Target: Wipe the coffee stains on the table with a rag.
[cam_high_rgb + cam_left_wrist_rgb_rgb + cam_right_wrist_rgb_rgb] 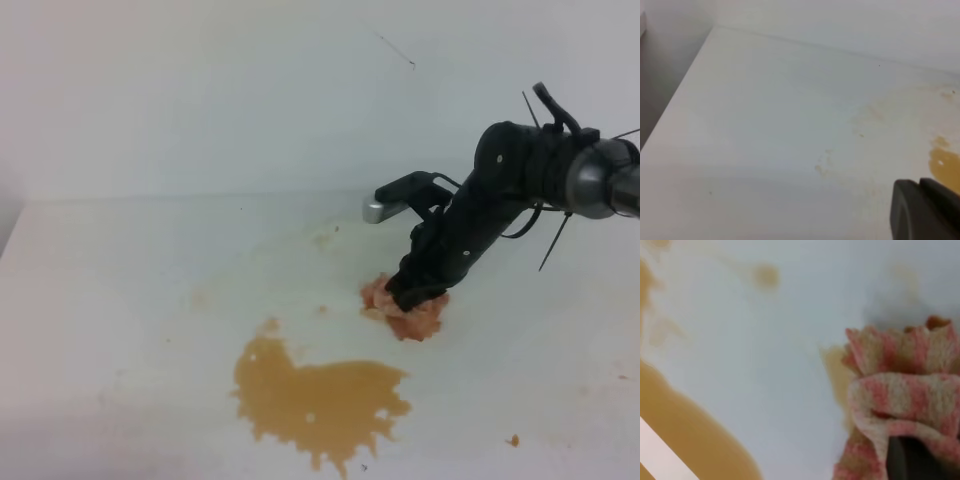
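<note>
Jaws of right gripper (412, 297) are closing tight on the rag (408, 312), pinning the pink-orange wad down on the table (120, 300). In the wrist view the striped cloth is bunching around the dark fingertip (912, 460), w/ a small tan smear just beside it. Coffee stains (320, 400) are sitting well apart from the rag, toward the near edge, and looking untouched; ragged edges intact. Faint tan smudges are showing further back. So, judging by this: rag grabbed, main wipe not yet done. Left gripper (925, 210) is only peeking in at the frame corner; can't tell its jaws.
</note>
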Available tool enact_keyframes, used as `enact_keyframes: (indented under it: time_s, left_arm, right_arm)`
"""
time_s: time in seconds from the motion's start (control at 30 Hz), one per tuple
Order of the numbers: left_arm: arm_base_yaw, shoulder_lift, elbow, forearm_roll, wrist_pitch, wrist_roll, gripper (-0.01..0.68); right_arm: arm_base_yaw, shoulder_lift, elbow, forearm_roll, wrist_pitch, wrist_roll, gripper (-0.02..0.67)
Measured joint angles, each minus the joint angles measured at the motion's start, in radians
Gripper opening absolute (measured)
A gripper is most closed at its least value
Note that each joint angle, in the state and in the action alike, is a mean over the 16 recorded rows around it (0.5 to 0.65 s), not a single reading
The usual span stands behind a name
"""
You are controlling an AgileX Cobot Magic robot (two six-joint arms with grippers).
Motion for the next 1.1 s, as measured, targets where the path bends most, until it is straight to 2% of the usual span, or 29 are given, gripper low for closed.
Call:
enact_keyframes:
  time_s: [0.27, 0.63, 1.1]
  left_arm:
    - [0.000, 0.000, 0.000, 0.000, 0.000, 0.000, 0.001]
    - [0.000, 0.000, 0.000, 0.000, 0.000, 0.000, 0.001]
    - [0.000, 0.000, 0.000, 0.000, 0.000, 0.000, 0.001]
  right_arm:
    - [0.089, 0.041, 0.023, 0.092, -0.082, -0.028, 0.035]
    - [0.208, 0.117, -0.098, 0.119, -0.078, -0.035, 0.034]
    - [0.312, 0.189, -0.240, -0.002, 0.081, -0.056, 0.037]
